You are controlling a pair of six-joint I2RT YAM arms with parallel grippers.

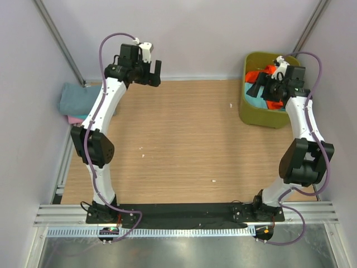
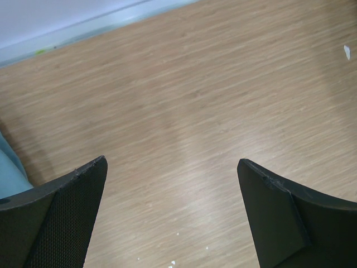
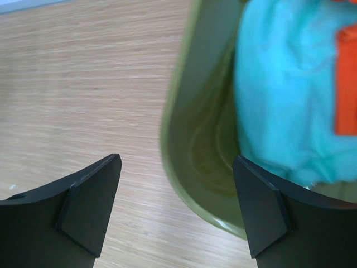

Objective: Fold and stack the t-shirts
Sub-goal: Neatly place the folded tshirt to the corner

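Where my right pincer (image 3: 177, 161) hangs wide with nothing between its jaws, the rim of the olive-green tub (image 3: 203, 117) runs below the gap. A turquoise t-shirt (image 3: 284, 95) lies crumpled inside the tub, just past one finger, soft and plain. An orange t-shirt (image 3: 347, 84) touches it. My left pincer (image 2: 172, 162) is wide too, above bare wood. A folded grey-blue t-shirt (image 1: 78, 97) rests on a pink t-shirt (image 1: 73, 119) at the far left edge of the table (image 1: 178, 139).
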